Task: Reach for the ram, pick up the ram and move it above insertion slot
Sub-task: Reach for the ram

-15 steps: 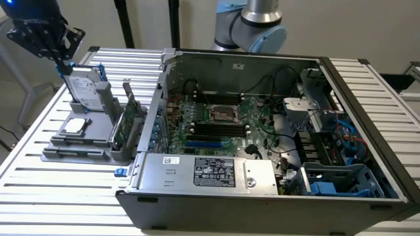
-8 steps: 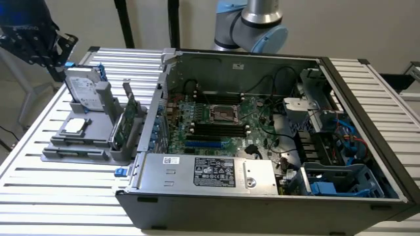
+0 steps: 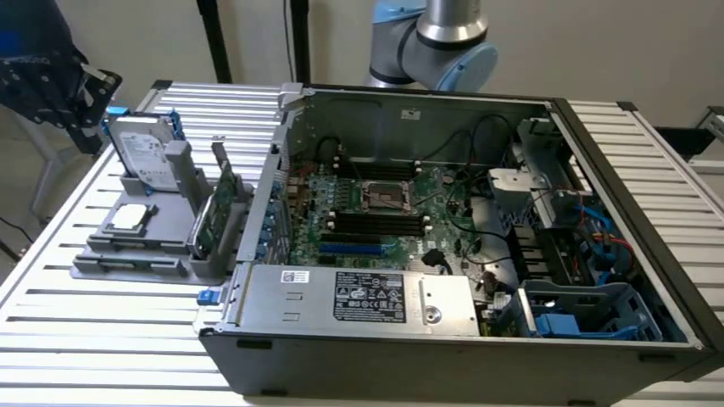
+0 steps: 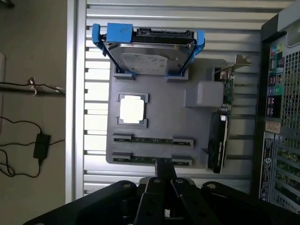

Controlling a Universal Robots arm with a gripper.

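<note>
Your gripper [image 4: 163, 165], shut and holding nothing, hangs over the grey tray [image 4: 159, 108], nine o'clock of the case [image 3: 453, 369] in the exterior view, near the slotted ram [image 4: 152, 139]; drift sideways and you risk striking the expansion card [image 4: 218, 140].

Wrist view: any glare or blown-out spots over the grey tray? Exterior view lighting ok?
Wrist view: the square chip on the grey tray is blown out to white; the hard drive lid carries a mild sheen; the claw is a dark, underlit mass. Exterior view: soft, even light, no hard shadows; the computer case interior sits dimmer than the table.
</note>
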